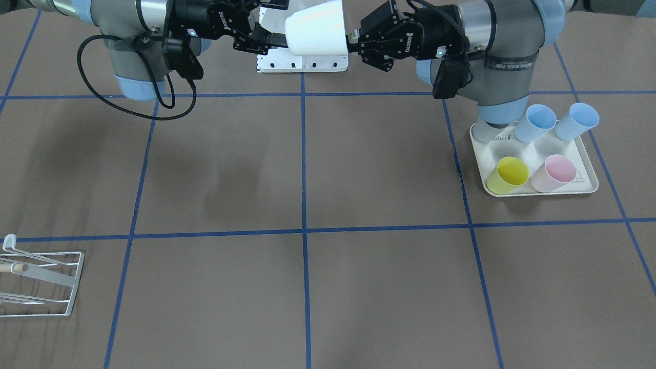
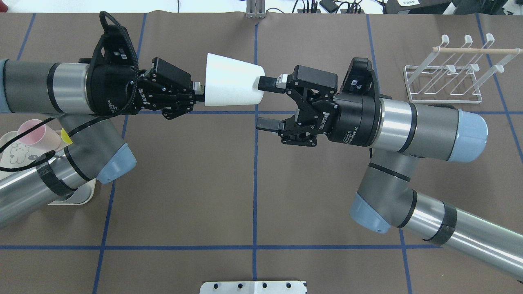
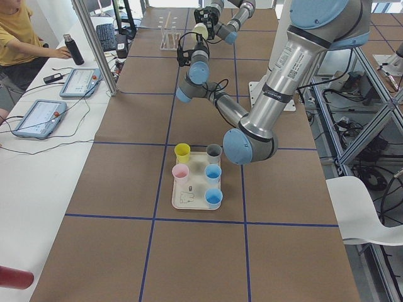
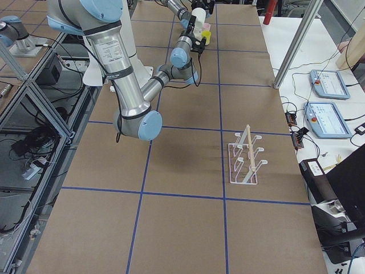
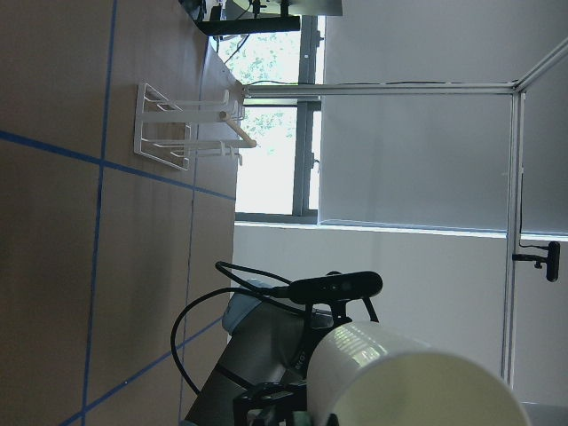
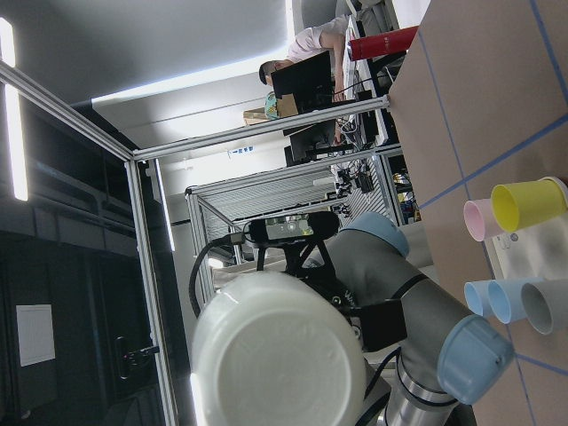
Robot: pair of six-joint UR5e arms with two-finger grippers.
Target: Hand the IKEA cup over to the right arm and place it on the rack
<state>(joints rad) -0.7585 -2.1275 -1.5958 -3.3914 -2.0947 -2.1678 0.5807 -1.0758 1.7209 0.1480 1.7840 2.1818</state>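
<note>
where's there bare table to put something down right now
The middle of the table is bare: the taped squares between the rack on the robot's right and the tray on its left. Crowded: the tray, full of cups, and the air over the centre, where the white cup is held aloft.

ROBOTIQ is being displayed in white letters on the black body of the right gripper (image 2: 266, 104) and likewise on the left gripper (image 2: 197, 90). On the cream tray (image 1: 533, 154), the letters "bbit" are being shown, the word's start being hidden. Finer print on the arms is being rendered too blurred to read.
</note>
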